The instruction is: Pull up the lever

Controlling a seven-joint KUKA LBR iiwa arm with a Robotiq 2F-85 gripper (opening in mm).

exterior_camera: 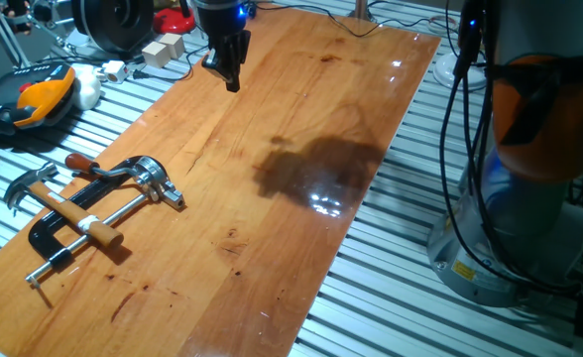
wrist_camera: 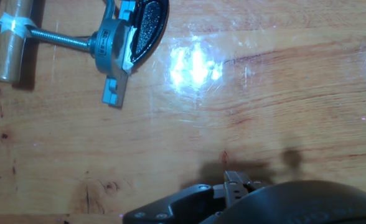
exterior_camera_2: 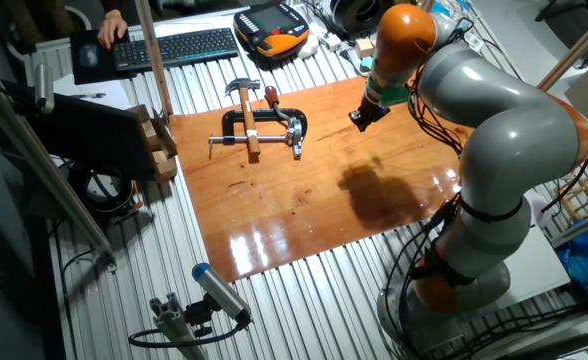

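Lever (exterior_camera: 101,175): lying low along the clamp (exterior_camera: 93,213) at eight o'clock on the tabletop (exterior_camera: 301,119), hammer (exterior_camera: 58,203) across it, not yet raised; gripper (exterior_camera: 230,71) hangs well apart at twelve o'clock, empty, jaws nearly together though spacing unclear; lever's tip cropped from hand view.

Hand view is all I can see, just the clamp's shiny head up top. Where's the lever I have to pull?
Observer: The lever curves away from that head, ending in a reddish tip.
Operator: Is my claw near it?
Observer: No, the claw hangs above the board, apart from the clamp.
Operator: Anything in the way?
Observer: A hammer lies across the clamp's rod.
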